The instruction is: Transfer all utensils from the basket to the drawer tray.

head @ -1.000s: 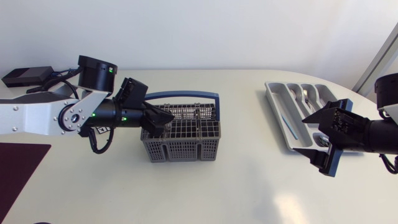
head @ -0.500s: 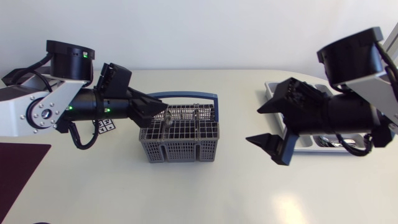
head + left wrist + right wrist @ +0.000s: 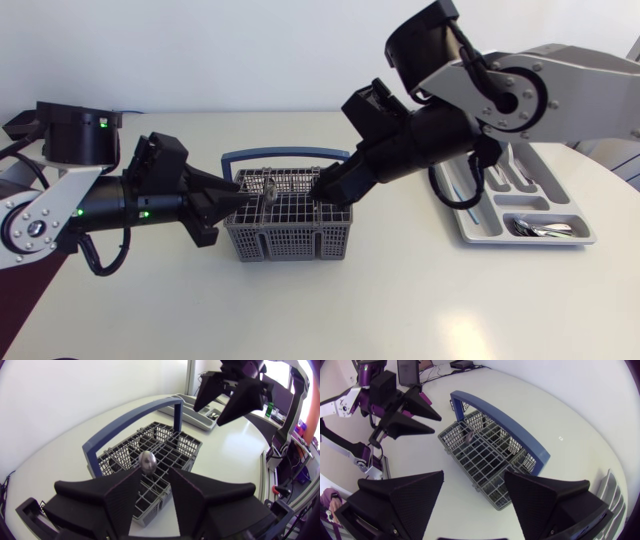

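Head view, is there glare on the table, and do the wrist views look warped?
Head view: a soft bright patch on the table, only a faint shadow under the basket. Left wrist view: the fisheye bows the table edge. Right wrist view: same bowing, with dark corners.

A grey mesh basket point(image 3: 290, 238) with a blue handle point(image 3: 290, 152) holds an upright spoon point(image 3: 270, 187); the grey drawer tray point(image 3: 478, 227) holds cutlery point(image 3: 540, 228).
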Robot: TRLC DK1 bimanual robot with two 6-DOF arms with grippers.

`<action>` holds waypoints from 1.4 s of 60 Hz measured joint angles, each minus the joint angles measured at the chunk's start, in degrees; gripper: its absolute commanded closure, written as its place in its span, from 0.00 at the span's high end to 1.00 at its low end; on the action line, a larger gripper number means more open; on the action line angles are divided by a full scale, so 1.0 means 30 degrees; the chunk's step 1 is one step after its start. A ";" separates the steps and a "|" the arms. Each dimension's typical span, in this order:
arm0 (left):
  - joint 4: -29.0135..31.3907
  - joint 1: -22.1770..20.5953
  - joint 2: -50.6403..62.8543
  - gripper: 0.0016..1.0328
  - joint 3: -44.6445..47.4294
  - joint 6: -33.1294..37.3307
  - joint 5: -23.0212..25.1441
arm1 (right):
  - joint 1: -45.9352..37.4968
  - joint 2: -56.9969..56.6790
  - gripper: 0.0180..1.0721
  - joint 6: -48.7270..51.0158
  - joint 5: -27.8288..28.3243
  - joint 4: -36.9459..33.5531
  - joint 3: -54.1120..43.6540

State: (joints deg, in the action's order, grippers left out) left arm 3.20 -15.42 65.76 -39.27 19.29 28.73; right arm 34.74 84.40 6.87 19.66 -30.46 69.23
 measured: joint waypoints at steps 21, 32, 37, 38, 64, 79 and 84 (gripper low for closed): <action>0.0117 0.0015 -0.0226 0.42 0.1078 0.2106 0.0787 | 0.1326 0.2324 0.81 -0.3526 0.0423 0.1129 0.1158; -0.0197 0.0015 0.0240 0.42 0.1078 0.2477 0.0794 | 0.1953 0.3308 0.81 -0.4809 0.0291 0.2419 0.1486; -0.0291 0.0102 0.0546 0.42 0.1078 0.2674 0.0845 | 0.2186 0.3891 0.81 -0.5238 0.0007 0.2929 0.1647; -0.0306 0.0117 0.0590 0.42 0.1078 0.2696 0.0838 | 0.2222 0.4014 0.80 -0.5311 0.0000 0.2973 0.1683; -0.0845 0.0678 0.1880 0.42 0.1078 0.4044 0.1246 | 0.2514 0.5246 0.60 -0.6848 -0.1158 0.5617 0.1698; -0.1472 0.1013 0.2565 0.42 0.1078 0.4313 0.1508 | 0.2514 0.6164 0.46 -0.7023 -0.1654 0.6142 0.1698; -0.1545 0.1049 0.2754 0.42 0.1078 0.4342 0.1749 | 0.2521 0.6280 0.38 -0.7104 -0.1654 0.6448 0.1698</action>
State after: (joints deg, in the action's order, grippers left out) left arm -1.43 -12.27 74.02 -36.03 32.32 33.98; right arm 42.30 103.24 -14.44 14.70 -11.11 74.32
